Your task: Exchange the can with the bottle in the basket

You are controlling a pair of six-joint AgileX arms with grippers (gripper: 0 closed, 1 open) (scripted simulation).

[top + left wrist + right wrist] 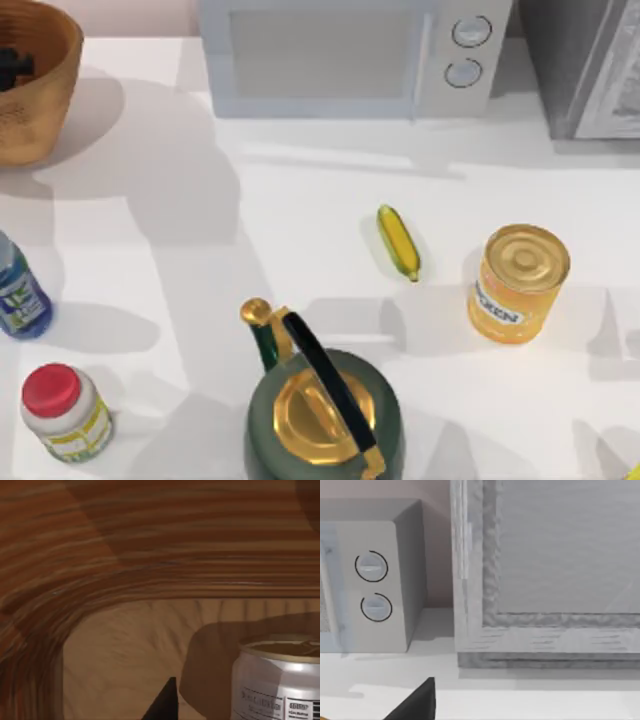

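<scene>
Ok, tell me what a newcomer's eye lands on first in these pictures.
The green kettle with its gold lid dominates the table's near edge in the top view, with the orange-yellow can to its right. At the far left corner stands the basket, and the left wrist view looks inside it at the can on its floor.

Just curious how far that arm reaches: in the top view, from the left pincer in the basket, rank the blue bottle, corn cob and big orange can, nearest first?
From the left pincer, inside the basket:
1. Blue bottle, left edge.
2. Corn cob, centre.
3. Orange can, right side.
</scene>
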